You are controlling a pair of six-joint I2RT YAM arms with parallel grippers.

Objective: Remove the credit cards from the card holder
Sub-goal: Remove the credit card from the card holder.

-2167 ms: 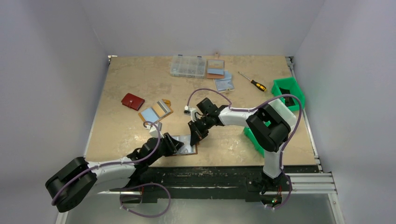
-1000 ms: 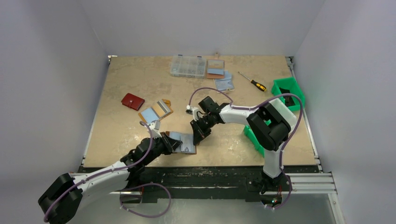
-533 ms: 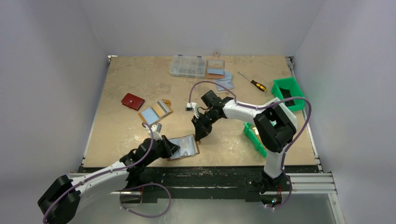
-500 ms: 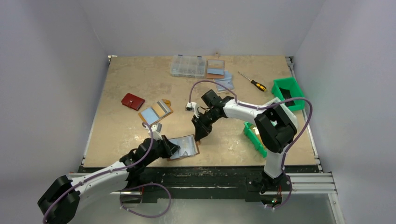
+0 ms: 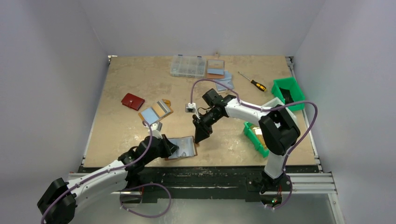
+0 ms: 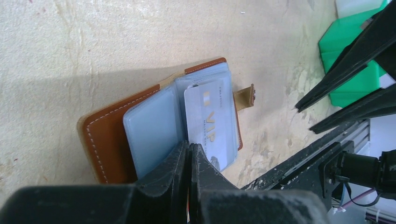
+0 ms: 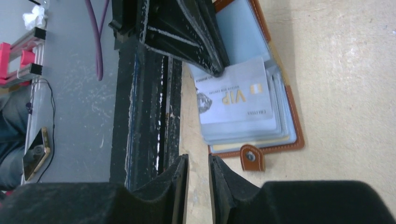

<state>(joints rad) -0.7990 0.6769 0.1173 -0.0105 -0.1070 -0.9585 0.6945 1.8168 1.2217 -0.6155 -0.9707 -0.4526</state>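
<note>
At lower centre of the top view, the closed left gripper [image 5: 173, 147] pinches the open card holder [image 5: 188, 148], whose VIP card [image 7: 233, 100] lies just lower left of the empty, slightly parted right gripper [image 5: 200, 138].

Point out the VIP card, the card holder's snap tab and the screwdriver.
VIP card [image 7: 233, 98]: right wrist view, on its printed face.
card holder's snap tab [image 7: 251, 157]: right wrist view, on the metal snap.
screwdriver [image 5: 252, 82]: top external view, where the shaft meets the handle.
</note>
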